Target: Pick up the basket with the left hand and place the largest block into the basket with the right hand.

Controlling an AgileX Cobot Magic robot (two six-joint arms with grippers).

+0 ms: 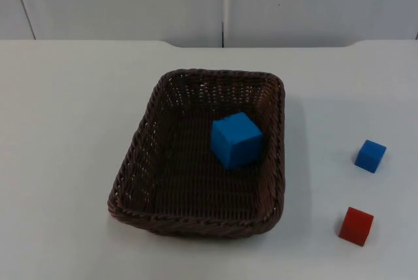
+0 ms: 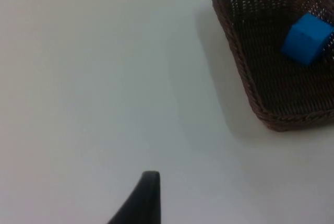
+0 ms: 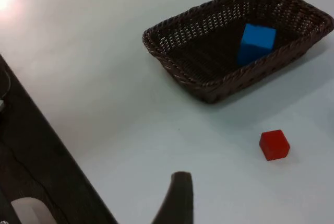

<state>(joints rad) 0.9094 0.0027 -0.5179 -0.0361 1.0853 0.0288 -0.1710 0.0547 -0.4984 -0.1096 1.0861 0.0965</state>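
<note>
A dark brown wicker basket (image 1: 134, 156) stands on the white table, a little left of the middle. The largest block, a blue cube (image 1: 236, 139), lies inside it towards its right wall. In the left wrist view the basket (image 2: 235, 51) with the blue cube (image 2: 307, 38) is some way off from my left gripper (image 2: 148, 182), which hangs over bare table. My right gripper (image 3: 180, 182) is also well back from the basket (image 3: 172, 67) and the cube (image 3: 256, 42). Neither gripper holds anything.
A small blue cube (image 1: 370, 156) and a small red cube (image 1: 356, 226) sit on the table to the right of the basket. The red cube (image 3: 274, 144) lies off to the right of the bare table between my right gripper and the basket. The table's edge (image 3: 47, 130) runs close beside the right gripper.
</note>
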